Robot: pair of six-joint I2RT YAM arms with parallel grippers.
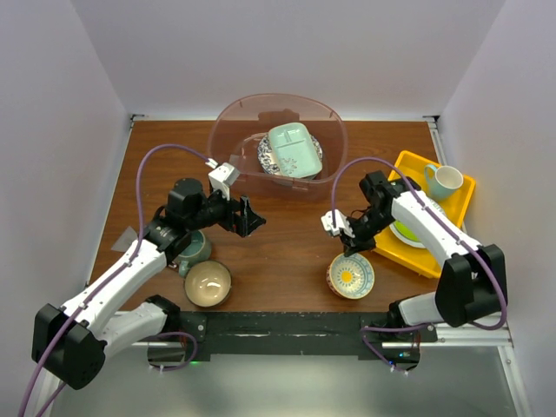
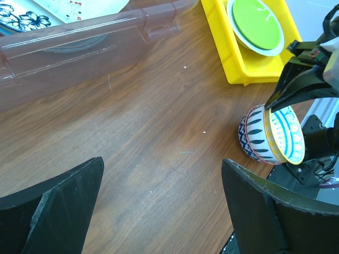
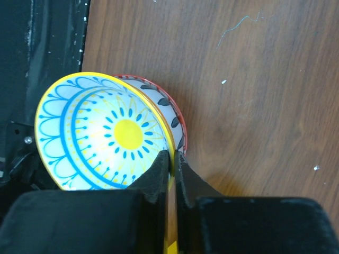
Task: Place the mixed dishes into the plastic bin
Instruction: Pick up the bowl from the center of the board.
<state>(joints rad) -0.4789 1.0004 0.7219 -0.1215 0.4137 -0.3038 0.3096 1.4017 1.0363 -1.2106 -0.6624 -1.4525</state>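
Grasping is the step in hand: the right gripper [image 3: 172, 159] is pinched tight on the yellow rim of a small ceramic bowl [image 3: 106, 132] painted with a blue-and-yellow sunburst, one finger inside and one outside. That bowl is near the front edge of the brown wooden table [image 1: 287, 248], well apart from the large translucent pinkish plastic bin [image 1: 228, 122] at the back. From the wrist views it looks nested in a second bowl with a red rim [image 3: 167, 106] and dark leaf marks. Whether either has left the wood, I cannot tell.

The bin holds a mint square dish [image 1: 294, 149] lying on a blue-patterned plate [image 1: 266, 155]. Outside it are a round tan bowl [image 1: 208, 283] by the left arm, a dark teal dish [image 1: 195, 248] partly under that arm, and a pale teal mug [image 1: 443, 180] on the flat yellow tray [image 1: 452, 217]. The left gripper [image 1: 252, 217] hangs over bare wood just in front of the bin, fingers spread wide, grasping nothing.

To my eye the next move calls for a straight lift, then a low release back on the bare wood in front of the bin, near the same spot. A pinch on a thin rim lets a bowl swing, so a slow, level move seems wise. If the bowls are nested, the lower one may drop off.
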